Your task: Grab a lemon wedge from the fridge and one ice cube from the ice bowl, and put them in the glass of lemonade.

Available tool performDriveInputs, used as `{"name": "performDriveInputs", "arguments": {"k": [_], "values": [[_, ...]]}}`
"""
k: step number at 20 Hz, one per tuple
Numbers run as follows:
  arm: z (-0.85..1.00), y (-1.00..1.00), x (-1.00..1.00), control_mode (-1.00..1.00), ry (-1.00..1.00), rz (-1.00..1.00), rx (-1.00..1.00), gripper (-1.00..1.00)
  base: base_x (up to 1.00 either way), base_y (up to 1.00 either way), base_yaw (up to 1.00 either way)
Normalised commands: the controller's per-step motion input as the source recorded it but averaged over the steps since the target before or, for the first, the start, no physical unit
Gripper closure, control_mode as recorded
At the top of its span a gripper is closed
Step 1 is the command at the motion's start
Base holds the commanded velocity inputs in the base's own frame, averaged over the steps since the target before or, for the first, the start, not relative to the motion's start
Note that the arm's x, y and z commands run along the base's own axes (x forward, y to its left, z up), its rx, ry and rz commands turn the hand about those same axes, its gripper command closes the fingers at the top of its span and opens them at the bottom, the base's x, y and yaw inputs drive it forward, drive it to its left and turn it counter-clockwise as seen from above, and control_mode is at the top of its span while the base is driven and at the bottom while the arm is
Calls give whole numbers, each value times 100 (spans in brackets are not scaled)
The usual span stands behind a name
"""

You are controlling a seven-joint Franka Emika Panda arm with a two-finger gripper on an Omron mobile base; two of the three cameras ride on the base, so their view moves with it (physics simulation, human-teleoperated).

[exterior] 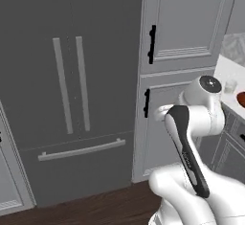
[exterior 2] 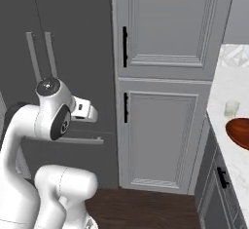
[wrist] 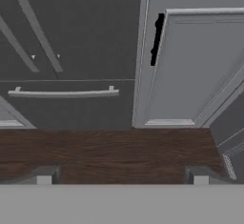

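We saw the fridge (exterior: 72, 90) shut, both doors closed with the bar handles side by side, just left of the light grey cabinets (exterior: 184, 23). The gripper (wrist: 122, 178) had its jaws wide apart and held nothing, pointing down at the dark wood floor (wrist: 114, 154) in front of the fridge. The glass of lemonade (exterior 2: 231, 109) stood on the white counter (exterior 2: 228, 89) just beside the ice bowl (exterior 2: 239, 132); lemon wedge and ice cube couldn't be made out.

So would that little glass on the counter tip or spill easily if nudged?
Probably. The glass looks small, narrow and upright, so likely light and tippy. It seems to hold pale liquid that could slosh. The smooth counter may let it slide.
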Motion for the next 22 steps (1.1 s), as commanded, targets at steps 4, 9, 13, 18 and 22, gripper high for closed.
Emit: {"name": "performDriveInputs", "arguments": {"k": [4,9,13,18,22], "values": [[0,0,0,100,0,0,0,-100,13,98,-1],[0,0,0,100,0,0,0,-100,15,43,-6],[0,0,0,100,0,0,0,-100,59,11,16],[0,0,0,100,0,0,0,-100,27,0,23],[0,0,0,100,0,0,0,-100,0,20,1]]}}
